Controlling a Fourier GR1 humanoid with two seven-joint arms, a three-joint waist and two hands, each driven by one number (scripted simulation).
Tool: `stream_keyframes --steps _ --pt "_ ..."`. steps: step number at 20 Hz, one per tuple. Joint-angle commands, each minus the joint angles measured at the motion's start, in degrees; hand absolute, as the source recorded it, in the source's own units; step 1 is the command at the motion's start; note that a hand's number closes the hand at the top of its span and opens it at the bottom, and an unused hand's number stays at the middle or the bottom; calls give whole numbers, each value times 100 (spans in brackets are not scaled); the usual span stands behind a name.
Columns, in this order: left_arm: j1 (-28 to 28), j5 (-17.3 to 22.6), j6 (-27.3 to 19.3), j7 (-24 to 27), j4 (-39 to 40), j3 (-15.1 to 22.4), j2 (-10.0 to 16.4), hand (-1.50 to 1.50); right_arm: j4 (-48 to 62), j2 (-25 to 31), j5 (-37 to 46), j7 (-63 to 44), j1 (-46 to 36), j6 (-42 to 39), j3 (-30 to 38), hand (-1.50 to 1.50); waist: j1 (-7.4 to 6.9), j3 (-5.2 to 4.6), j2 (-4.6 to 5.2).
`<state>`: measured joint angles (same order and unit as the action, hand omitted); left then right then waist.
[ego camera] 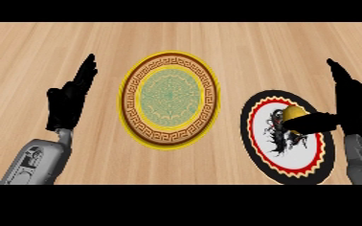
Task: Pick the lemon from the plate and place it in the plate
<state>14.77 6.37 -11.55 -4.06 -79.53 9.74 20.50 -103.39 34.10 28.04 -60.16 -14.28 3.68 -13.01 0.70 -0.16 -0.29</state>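
At the lower right of the frame, you have a round plate with a black rim, a red and cream zigzag band and a white centre bearing a black figure point(247, 124). On its upper right part lies the small yellow lemon point(297, 110), only partly visible. Your black right hand point(346, 105) comes in along the right edge. Its fingers point(338, 74) are straight and together, pointing to the top of the frame, and its thumb stretches leftward across the lemon, hiding the fruit's lower side. You cannot tell whether the thumb touches it.

At the centre sits a second round plate with a yellow rim, a brown key-pattern band and a green middle point(170, 96). It is apart from the first plate on the light wooden tabletop point(212, 38).

At the left, your black left hand point(67, 103) rests open, fingers point(86, 69) straight and upward, beside the central plate.
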Motion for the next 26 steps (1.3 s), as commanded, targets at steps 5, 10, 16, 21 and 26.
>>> stream_keyframes --steps 5,10,16,21,26 --pt "7 -174 83 -335 -411 -35 3 0 102 208 -866 -649 -184 -1144 681 -150 -68 15 21" --pt "-22 -291 138 -9 -34 -88 -283 0 628 -168 -611 -396 -163 -1099 513 -150 -75 14 32" --pt "-39 -285 274 -196 -296 -236 -177 0 1488 -248 -558 60 -66 -1243 471 -150 -99 17 33" --pt "-84 -514 249 -212 -342 -214 -496 0 1813 -726 -211 76 -235 -1270 399 -150 -87 16 29" --pt "-59 -550 549 83 144 -578 -443 0 1921 -759 -156 357 -25 -1517 647 -150 -64 15 31"
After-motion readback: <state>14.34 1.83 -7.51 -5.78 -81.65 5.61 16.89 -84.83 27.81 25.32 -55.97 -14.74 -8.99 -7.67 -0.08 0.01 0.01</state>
